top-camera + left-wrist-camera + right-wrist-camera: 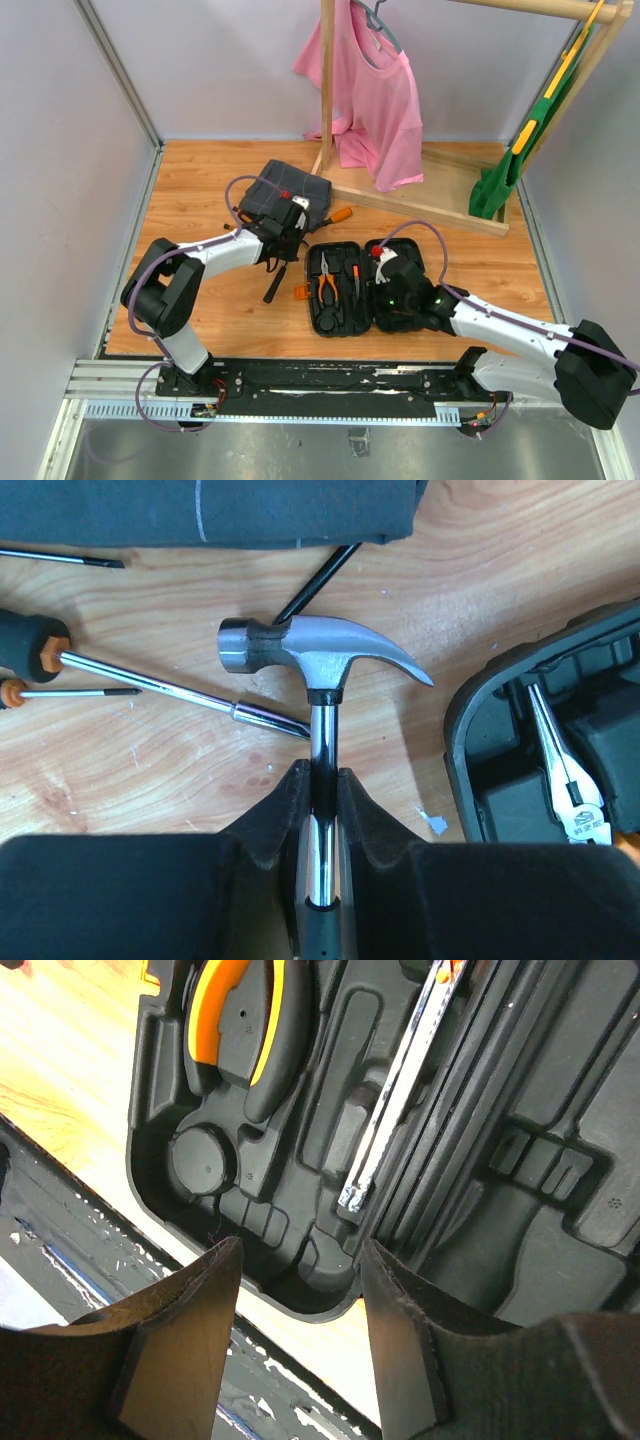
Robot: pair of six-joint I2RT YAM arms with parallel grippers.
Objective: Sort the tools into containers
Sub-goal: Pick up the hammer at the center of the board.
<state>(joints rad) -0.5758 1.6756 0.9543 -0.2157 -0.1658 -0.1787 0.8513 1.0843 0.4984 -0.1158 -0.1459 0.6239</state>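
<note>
Lettering shows only as a small printed mark on the pliers (565, 770) near their joint in the left wrist view, and it is too small to read. No brand is legible on the other tools or on the tool case (345, 328).

The hammer (320, 660) lies over the wooden tabletop (200, 200), just left of the open case. In the left wrist view its long axis runs straight up the frame. The steel head is at the top, with the round striking face pointing left and the claw curving right and down. The left gripper (321, 780) is closed on the chrome shaft just below the head, a finger pressed to each side. Whether the head touches the wood cannot be told.

At the left of that view, a large screwdriver (150, 685) slants from upper left to lower right, its tip near the hammer shaft. A thin screwdriver (70, 692) lies just below it, pointing right. The dark grey cloth (200, 510) fills the left and middle of the top edge.

In the top view the case lies open at centre frame. The pliers sit in its left half, noses toward the top of the frame, beside an orange-handled screwdriver (355, 280).

The right gripper (298, 1260) hangs over a lower corner of the case with its jaws roughly half apart, holding nothing. Above it in the right wrist view are the pliers' orange handles and a chrome shaft (395, 1100) running diagonally.
</note>
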